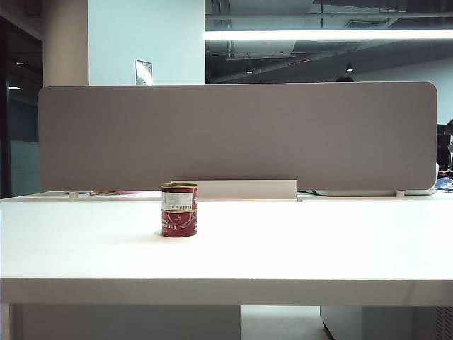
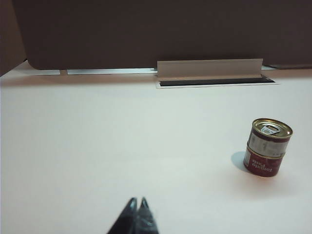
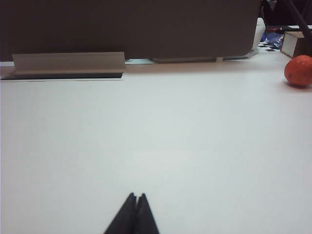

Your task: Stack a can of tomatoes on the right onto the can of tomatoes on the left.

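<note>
Two red cans of tomatoes stand as one stack on the white table point(image 1: 318, 248), left of the middle. The upper can point(image 1: 179, 197) sits squarely on the lower can point(image 1: 179, 223). In the left wrist view the upper can point(image 2: 270, 139) shows its gold pull-tab lid above the lower can point(image 2: 262, 163). My left gripper point(image 2: 138, 201) is shut and empty, well back from the stack. My right gripper point(image 3: 136, 196) is shut and empty over bare table; no can shows in its view. Neither gripper appears in the exterior view.
A grey partition point(image 1: 237, 134) runs along the table's far edge, with a metal cable tray point(image 1: 244, 189) at its foot. An orange-red ball point(image 3: 299, 71) lies at the far right of the table.
</note>
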### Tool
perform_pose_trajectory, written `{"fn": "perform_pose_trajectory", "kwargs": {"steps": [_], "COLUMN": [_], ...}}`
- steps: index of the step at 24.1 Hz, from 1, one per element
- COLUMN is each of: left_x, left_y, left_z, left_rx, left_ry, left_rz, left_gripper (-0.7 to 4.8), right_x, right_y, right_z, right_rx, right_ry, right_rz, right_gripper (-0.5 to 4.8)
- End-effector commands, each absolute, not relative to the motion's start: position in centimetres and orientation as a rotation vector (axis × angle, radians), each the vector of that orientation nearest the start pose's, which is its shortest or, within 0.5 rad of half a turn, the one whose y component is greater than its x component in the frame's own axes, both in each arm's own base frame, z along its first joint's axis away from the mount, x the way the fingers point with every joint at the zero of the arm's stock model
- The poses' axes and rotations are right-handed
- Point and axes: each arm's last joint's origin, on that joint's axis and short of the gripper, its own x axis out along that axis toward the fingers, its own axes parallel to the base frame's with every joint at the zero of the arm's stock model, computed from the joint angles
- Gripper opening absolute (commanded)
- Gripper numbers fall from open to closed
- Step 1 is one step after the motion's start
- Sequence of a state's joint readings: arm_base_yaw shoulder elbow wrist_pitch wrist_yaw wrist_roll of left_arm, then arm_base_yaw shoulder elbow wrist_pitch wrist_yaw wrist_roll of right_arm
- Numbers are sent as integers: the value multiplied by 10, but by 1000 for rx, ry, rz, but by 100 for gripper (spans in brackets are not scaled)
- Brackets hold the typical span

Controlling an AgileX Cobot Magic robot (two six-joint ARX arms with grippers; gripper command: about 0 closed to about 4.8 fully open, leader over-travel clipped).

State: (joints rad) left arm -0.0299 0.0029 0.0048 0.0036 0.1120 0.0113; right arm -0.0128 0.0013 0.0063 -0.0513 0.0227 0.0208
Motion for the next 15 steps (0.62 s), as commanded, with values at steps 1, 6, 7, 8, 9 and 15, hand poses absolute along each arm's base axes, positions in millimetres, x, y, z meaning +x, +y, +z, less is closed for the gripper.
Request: {"fn": "perform_pose_trajectory", "kwargs": {"steps": [1,6,7,8,9,15], "left_x": [97,97,97,97,97,97], "left_y": [-6,-6,-6,-6,-6,-6], "left_z": [167,167,167,167,167,167], "left_rx": [20,20,20,20,20,20], "left_ry": [-20,-20,-20,-20,-20,-20], "left_rz": [-141,-141,-141,-141,-141,-141], "left_gripper": [-6,-6,-6,-6,-6,-6], "right_x": [97,97,97,97,97,97], "right_y": [-2,-2,-2,-2,-2,-2], "right_z": [158,157,157,157,157,157], "right_rx": [19,18,19,19,19,19], "right_ry": [60,64,64,64,64,64], "right_rz": [-38,-39,-39,-39,-39,-39], "right_gripper": [-4,-4,-4,-4,-4,-4]}}
